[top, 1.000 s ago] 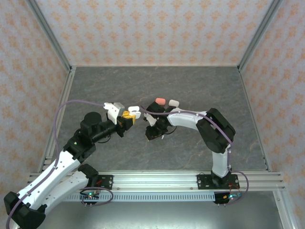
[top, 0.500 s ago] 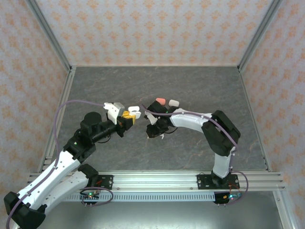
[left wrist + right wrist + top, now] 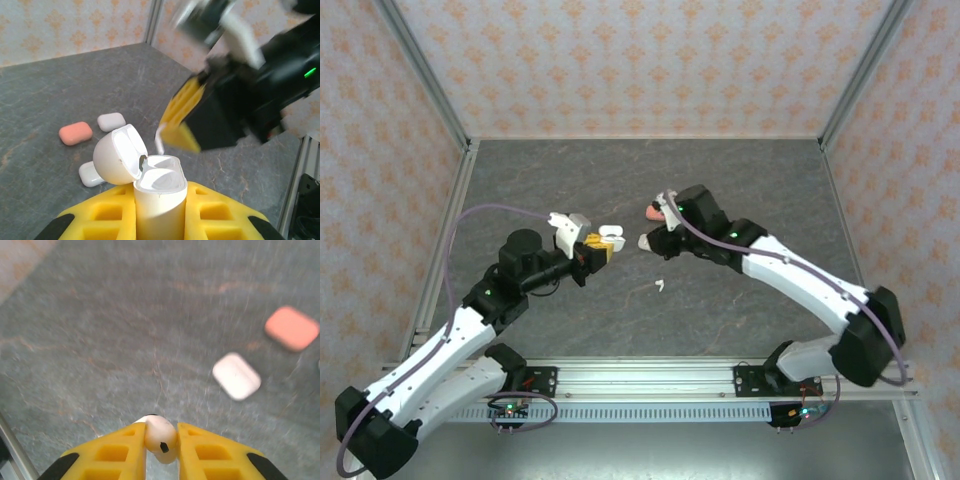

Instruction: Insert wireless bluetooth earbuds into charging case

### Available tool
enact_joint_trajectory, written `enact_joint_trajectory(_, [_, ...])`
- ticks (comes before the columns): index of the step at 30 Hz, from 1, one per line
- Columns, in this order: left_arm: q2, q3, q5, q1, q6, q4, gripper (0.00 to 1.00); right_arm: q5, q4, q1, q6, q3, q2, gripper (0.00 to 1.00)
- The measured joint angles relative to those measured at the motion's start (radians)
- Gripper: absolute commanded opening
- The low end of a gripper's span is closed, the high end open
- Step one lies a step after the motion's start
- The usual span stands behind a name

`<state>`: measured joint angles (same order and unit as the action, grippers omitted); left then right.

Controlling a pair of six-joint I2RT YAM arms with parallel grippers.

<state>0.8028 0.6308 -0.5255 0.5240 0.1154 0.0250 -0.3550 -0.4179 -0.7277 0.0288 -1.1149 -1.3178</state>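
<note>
My left gripper [image 3: 160, 196] is shut on the body of a white charging case [image 3: 161, 200], held upright with its lid [image 3: 116, 156] hinged open to the left; both sockets look empty. From above, the case [image 3: 611, 238] sits at my left gripper's [image 3: 594, 250] tip. My right gripper [image 3: 161, 429] is shut on a white earbud [image 3: 161, 436], pinched by its rounded head. It hovers just right of the open case [image 3: 648, 241]; its yellow fingers [image 3: 181, 120] show blurred above the case's mouth. Another white earbud [image 3: 660, 286] lies on the table.
A coral-red closed case [image 3: 75, 133] and two white closed cases [image 3: 111, 121] [image 3: 90, 174] lie on the grey table behind the held case. The coral case [image 3: 291, 328] and a white case [image 3: 236, 376] show below my right gripper. Walls ring the table.
My right gripper closed on an earbud, lifted off the table and swung up and back toward the open case. One earbud stayed on the table. My left gripper shifted slightly.
</note>
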Motion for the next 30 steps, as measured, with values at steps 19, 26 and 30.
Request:
enact_joint_trajectory(19, [0.112,0.003,-0.144,0.000,0.026,-0.159,0.00,0.000,0.122,-0.090,0.197,-0.022,0.154,0.21])
enact_joint_trajectory(26, [0.112,0.003,-0.176,0.000,0.026,-0.172,0.00,-0.044,0.129,-0.098,0.205,-0.064,0.100,0.21])
enact_joint_trajectory(30, [0.114,0.004,-0.181,0.000,0.026,-0.173,0.00,-0.069,0.131,-0.104,0.204,-0.068,0.076,0.21])
